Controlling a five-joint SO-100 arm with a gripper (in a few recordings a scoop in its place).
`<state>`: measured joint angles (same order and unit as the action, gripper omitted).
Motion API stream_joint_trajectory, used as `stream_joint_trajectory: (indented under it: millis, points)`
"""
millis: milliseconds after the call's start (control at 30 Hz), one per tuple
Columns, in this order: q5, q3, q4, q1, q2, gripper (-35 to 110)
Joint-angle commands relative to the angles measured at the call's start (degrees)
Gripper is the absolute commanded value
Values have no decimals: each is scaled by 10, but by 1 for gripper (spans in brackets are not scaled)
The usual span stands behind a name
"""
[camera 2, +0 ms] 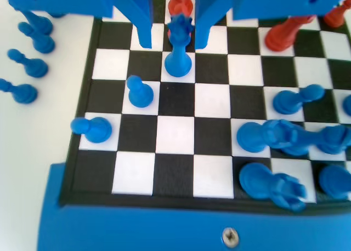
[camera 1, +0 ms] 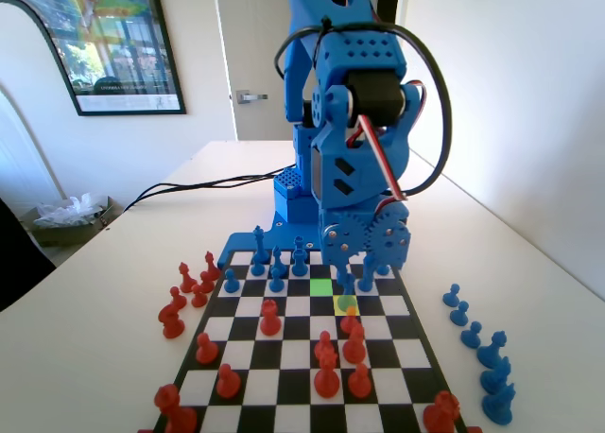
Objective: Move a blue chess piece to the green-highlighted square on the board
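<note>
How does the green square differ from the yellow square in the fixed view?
The green square is bare; the yellow square carries a blue piece. The gripper hangs open around that piece on the yellow square, not at the green square. The green square lies one row farther and one column left of the yellow square. Both are one cell in size and meet at a corner.

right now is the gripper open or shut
Open: in the wrist view the gripper has its two jaws standing apart on either side of an upright blue chess piece, with board visible between each jaw and the piece.
</note>
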<state>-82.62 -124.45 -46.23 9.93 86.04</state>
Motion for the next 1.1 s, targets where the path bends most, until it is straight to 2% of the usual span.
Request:
stream_joint_trajectory:
  millis: [0,367,633,1067]
  points:
    - [-9,0,-1,0,11,11]
    - [-13,-1,8,-4,11,1]
    - [-14,-3,4,-3,13,1]
    - [-25,18,-96,-25,83,1]
